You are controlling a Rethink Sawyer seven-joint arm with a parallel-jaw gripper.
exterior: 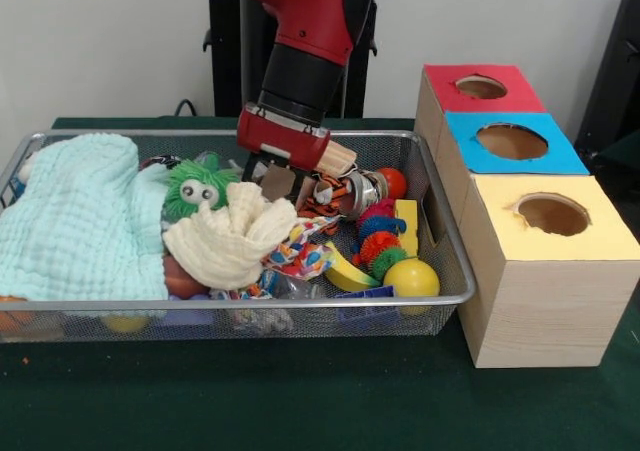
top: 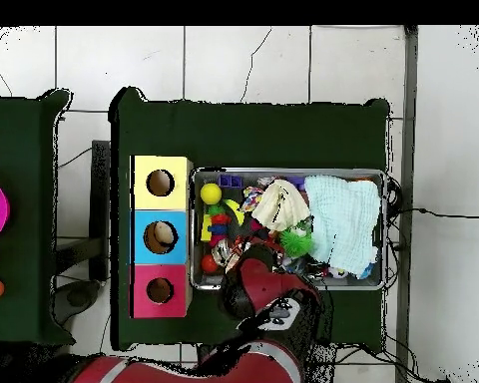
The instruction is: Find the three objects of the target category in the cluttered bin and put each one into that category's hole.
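A wire mesh bin (exterior: 455, 241) is packed with clutter. My gripper (exterior: 280, 181) is low in the bin's back middle, just behind a cream cloth (exterior: 230, 236) and beside a tiger-striped toy (exterior: 325, 196). Its tips are hidden by the clutter. In the overhead view the red wrist (top: 258, 284) covers the gripper. Right of the bin stand three wooden boxes with round holes: red-topped (exterior: 481, 87), blue-topped (exterior: 512, 141) and yellow-topped (exterior: 553, 214). Inside the blue hole (top: 164, 235) lies something pale.
A mint cloth (exterior: 80, 216) covers the bin's left half, next to a green fuzzy toy with googly eyes (exterior: 195, 189). On the right lie a spiky multicoloured caterpillar (exterior: 380, 236), a yellow ball (exterior: 411, 277), a red ball (exterior: 393, 181) and a silver piece (exterior: 365, 189).
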